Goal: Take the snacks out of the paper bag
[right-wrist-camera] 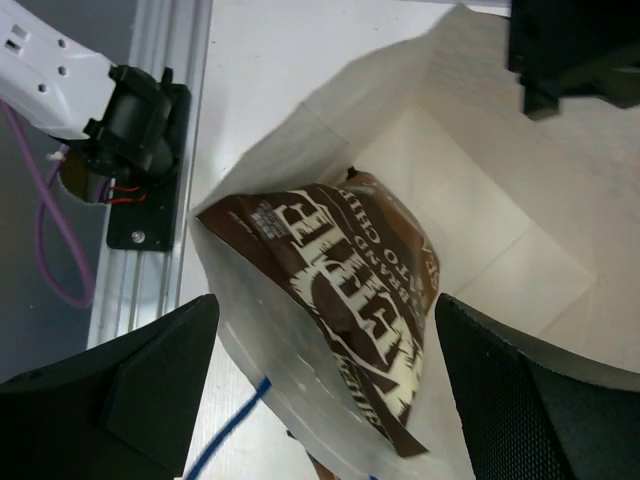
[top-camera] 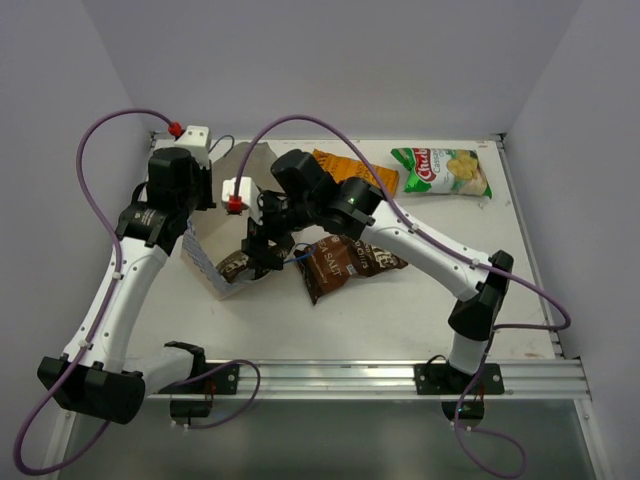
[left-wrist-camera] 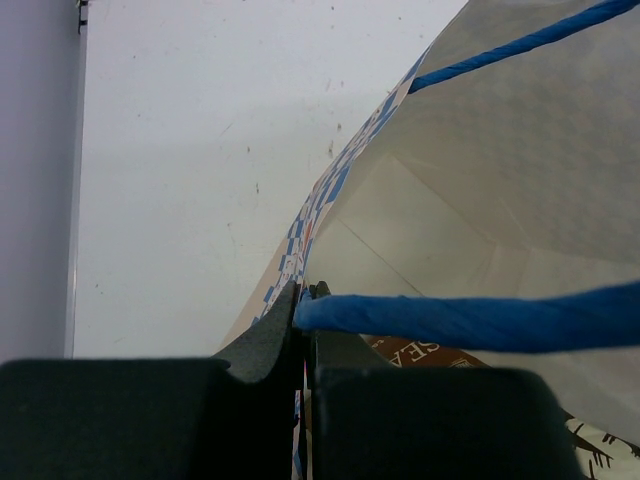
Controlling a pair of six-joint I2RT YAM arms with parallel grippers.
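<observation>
Right wrist view shows your right jaws spread wide and empty either side of a brown packet (right-wrist-camera: 350, 300) inside the paper bag (right-wrist-camera: 490, 240), your left jaws pinched shut on its rim, with a second brown packet (top-camera: 350, 262), orange packet (top-camera: 372, 178) and chip bag (top-camera: 440, 170) out on the surface (top-camera: 420, 315).

Arm links (top-camera: 110, 300): white shells
Joints (top-camera: 480, 305): black housings
Cables (top-camera: 305, 118): purple, looping loosely
Wrist caps (top-camera: 176, 129): red
Status light (top-camera: 352, 199): green

The bag (right-wrist-camera: 480, 170) is matt, creased paper. The packet (right-wrist-camera: 350, 290) is glossy foil. The table (left-wrist-camera: 200, 150) is smooth, matt white.
</observation>
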